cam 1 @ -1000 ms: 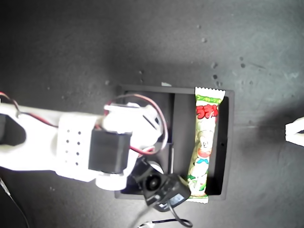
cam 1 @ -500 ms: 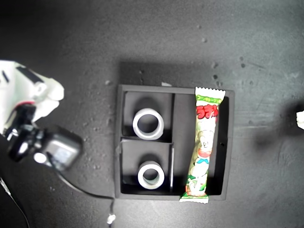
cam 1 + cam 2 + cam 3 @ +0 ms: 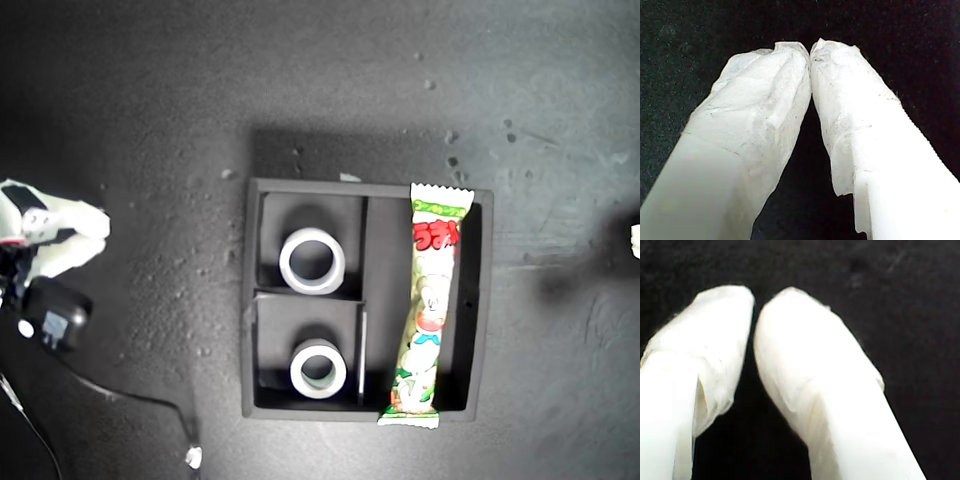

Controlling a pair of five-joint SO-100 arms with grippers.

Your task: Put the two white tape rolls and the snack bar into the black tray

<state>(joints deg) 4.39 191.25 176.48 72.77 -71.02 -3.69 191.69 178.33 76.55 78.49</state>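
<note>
The black tray [image 3: 366, 196] sits mid-table with 1 white tape roll [image 3: 312, 261] in its upper small compartment and the other white tape roll [image 3: 318, 368] in the lower one, as the exterior view shows them, while the snack bar [image 3: 429, 305] lies along the long compartment, its lower crimped end overhanging the rim. An arm [image 3: 50, 240] rests at the exterior view's left edge, well apart from the tray. My first gripper [image 3: 810, 47] is pinched closed on nothing, tips touching; my second gripper [image 3: 756, 302] is likewise closed and empty above the dark surface.
</note>
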